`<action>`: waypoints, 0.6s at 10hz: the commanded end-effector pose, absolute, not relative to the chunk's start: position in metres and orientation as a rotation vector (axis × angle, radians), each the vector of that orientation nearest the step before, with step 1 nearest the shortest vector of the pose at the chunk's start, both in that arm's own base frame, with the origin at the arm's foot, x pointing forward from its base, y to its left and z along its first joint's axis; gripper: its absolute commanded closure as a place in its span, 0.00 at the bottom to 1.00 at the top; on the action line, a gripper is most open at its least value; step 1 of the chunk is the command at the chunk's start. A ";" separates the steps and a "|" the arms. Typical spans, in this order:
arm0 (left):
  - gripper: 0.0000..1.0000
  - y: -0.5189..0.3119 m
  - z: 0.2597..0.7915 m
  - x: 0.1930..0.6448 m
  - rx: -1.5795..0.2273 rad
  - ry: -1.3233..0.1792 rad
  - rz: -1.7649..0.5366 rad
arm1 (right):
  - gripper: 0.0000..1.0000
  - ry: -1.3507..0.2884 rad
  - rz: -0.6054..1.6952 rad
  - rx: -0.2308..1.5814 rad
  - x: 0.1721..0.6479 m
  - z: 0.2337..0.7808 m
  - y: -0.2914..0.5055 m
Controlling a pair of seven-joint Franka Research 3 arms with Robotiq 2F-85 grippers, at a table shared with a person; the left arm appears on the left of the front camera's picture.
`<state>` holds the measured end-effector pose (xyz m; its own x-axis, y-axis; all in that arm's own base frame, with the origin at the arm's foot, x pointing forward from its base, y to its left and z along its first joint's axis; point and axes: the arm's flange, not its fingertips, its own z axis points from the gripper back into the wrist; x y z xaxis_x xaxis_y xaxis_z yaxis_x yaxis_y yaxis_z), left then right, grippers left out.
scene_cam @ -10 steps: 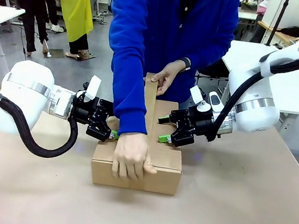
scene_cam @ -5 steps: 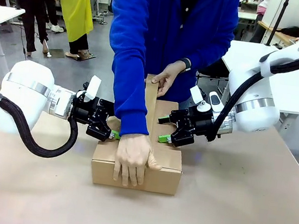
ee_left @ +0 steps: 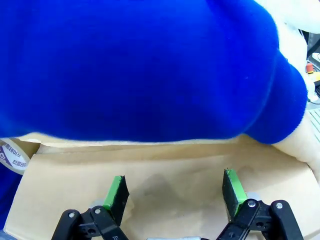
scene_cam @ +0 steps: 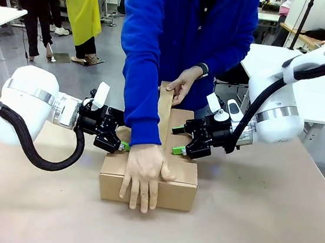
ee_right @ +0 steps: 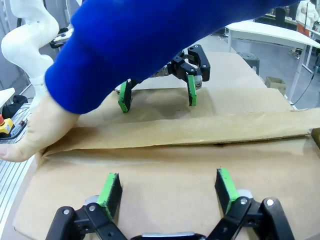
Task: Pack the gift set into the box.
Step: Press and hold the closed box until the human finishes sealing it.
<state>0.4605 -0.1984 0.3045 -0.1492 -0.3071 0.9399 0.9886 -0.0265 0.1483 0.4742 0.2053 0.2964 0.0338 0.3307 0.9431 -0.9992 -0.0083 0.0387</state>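
The box [scene_cam: 178, 194] stands closed in the middle of the table, and the gift set is hidden. A person holds a strip of brown tape [scene_cam: 163, 113] up over the box's centre seam with one hand [scene_cam: 182, 83]. The other hand [scene_cam: 142, 177] presses flat over the front edge. My left gripper [scene_cam: 121, 144] is open, with its green pads on the left top flap [ee_left: 170, 170]. My right gripper [scene_cam: 178, 142] is open on the right flap [ee_right: 165, 170]. The right wrist view also shows the left gripper [ee_right: 157, 97] across the seam and the tape [ee_right: 200, 129].
A roll of tape [ee_left: 12, 155] shows at the left edge of the left wrist view. The person's blue sleeve [ee_left: 150, 65] hangs close over the left gripper. The brown table [scene_cam: 268, 229] lies bare around the box. Other people and tables stand far behind.
The person's lower hand has slid forward and down over the box's front edge, fingers now spread on the front face. Neither gripper has moved.
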 end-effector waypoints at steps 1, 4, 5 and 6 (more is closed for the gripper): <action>0.02 -0.198 0.302 0.459 -0.894 -1.073 -1.445 | 0.00 -0.939 1.350 0.972 0.473 0.293 0.205; 0.02 -0.198 0.302 0.459 -0.894 -1.073 -1.445 | 0.00 -0.939 1.350 0.972 0.473 0.293 0.205; 0.02 -0.198 0.302 0.459 -0.894 -1.073 -1.445 | 0.00 -0.939 1.350 0.972 0.473 0.293 0.205; 0.02 -0.198 0.302 0.459 -0.894 -1.073 -1.445 | 0.00 -0.939 1.350 0.972 0.473 0.293 0.205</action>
<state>0.4605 -0.1984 0.3041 -0.1485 -0.3073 0.9400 0.9887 -0.0265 0.1475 0.4742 0.2053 0.2963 0.0338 0.3307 0.9431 -0.9992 -0.0084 0.0388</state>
